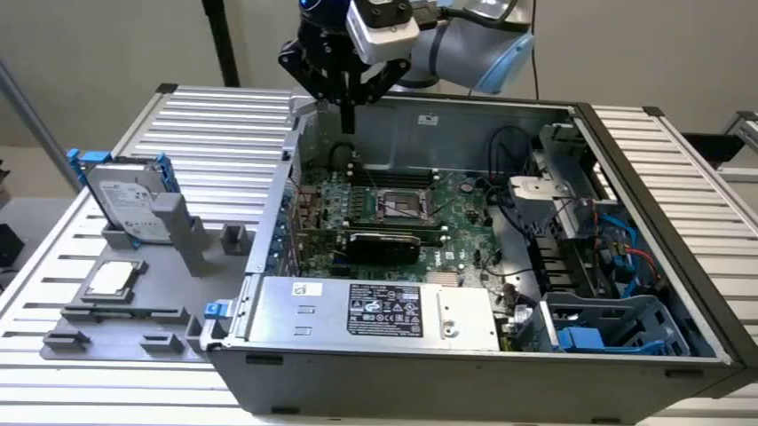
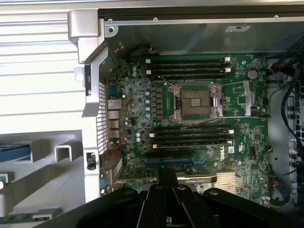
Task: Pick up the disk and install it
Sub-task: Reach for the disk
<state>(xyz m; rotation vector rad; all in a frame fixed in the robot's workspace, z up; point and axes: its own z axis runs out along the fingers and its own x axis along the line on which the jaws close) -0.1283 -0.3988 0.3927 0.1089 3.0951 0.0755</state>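
The hand (image 1: 347,124) hangs above the motherboard of the open computer case (image 1: 474,386). Its fingers are pressed together and hold nothing. On the bench (image 1: 213,115), at the exterior view's left and nearer, the disk (image 1: 128,200) stands upright in a grey holder (image 1: 177,235), well apart from the hand. The disk is silver-grey, with a white label and blue side rails. For a good grasp, I judge, the fingers must open and come from above, square to its flat faces.

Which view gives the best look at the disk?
The exterior view: the disk stands upright in the grey holder beside the computer case, label and blue rails visible. The wrist view faces the motherboard; a blue strip at its edge may be a rail.
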